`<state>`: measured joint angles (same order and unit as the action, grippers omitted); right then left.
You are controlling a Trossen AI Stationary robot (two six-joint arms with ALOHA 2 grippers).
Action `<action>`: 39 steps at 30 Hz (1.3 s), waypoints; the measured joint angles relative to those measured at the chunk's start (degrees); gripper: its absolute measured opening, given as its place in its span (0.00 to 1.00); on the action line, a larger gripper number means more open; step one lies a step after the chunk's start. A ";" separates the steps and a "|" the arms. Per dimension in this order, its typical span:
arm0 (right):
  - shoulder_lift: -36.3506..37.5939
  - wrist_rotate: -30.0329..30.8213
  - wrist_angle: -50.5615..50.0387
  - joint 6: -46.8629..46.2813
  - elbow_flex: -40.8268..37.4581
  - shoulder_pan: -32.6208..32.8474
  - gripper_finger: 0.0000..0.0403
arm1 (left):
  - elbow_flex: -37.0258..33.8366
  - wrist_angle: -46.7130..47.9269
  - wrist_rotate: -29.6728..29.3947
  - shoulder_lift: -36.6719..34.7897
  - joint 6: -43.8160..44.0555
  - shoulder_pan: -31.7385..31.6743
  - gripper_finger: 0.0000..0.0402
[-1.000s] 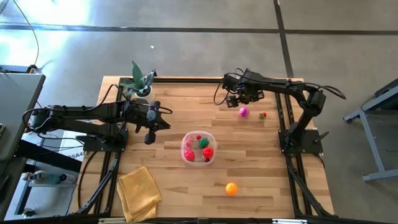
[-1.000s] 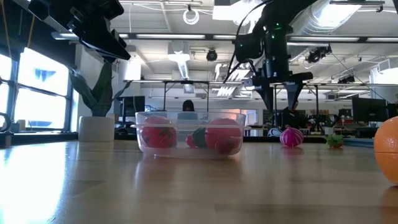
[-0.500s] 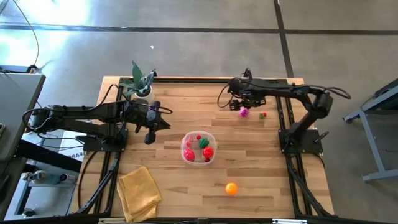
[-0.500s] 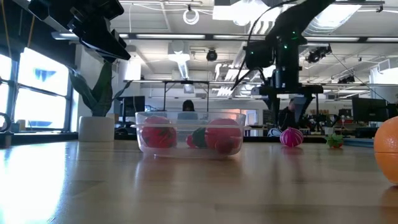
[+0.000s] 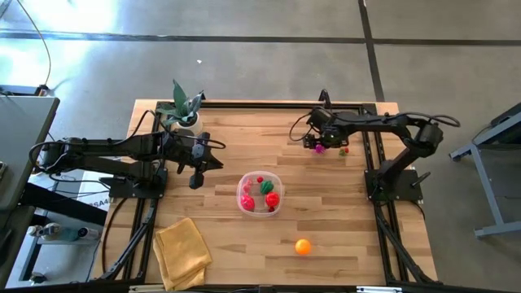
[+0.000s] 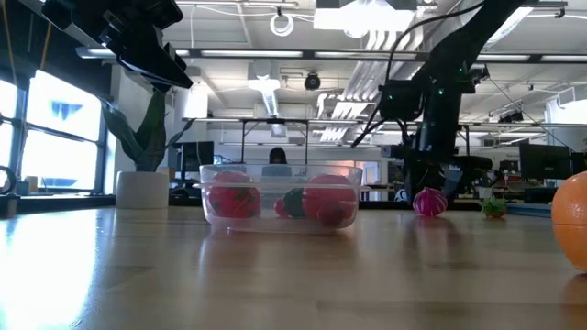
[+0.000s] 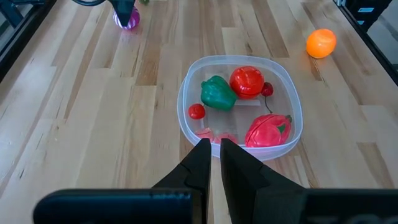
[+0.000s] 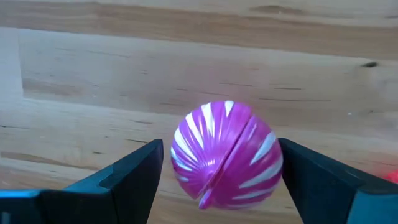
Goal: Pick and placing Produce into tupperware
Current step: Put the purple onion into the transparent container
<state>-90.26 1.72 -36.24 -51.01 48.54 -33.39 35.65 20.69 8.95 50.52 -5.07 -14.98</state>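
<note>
Right pincer (image 8: 217, 177): fingers apart, flanking the pink toy (image 8: 222, 155) at the worktop's 1 o'clock.
Left pincer (image 7: 211, 163): together, in the air left of the tub (image 7: 186, 93).

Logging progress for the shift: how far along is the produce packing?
Done: several red, green and pink pieces lie in the tupperware. In hand: the right gripper is open around the magenta piece on the table. Left: that piece, the orange one and a small one.

Overhead looks straight down; low level across table (image 6: 275, 275); wrists close, downward; all share table.
</note>
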 joint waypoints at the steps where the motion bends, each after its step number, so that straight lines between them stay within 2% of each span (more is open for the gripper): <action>1: 0.00 -0.36 0.76 0.00 -0.52 0.00 0.75 | -0.01 -0.01 0.01 0.00 -0.01 0.00 0.06; 39: -0.09 2.13 -0.07 -0.44 -1.56 0.00 0.75 | -0.01 0.00 0.01 0.00 -0.01 -0.01 0.06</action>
<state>-90.35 3.86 -36.32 -51.45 46.98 -33.39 35.64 20.69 8.96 50.52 -5.08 -15.00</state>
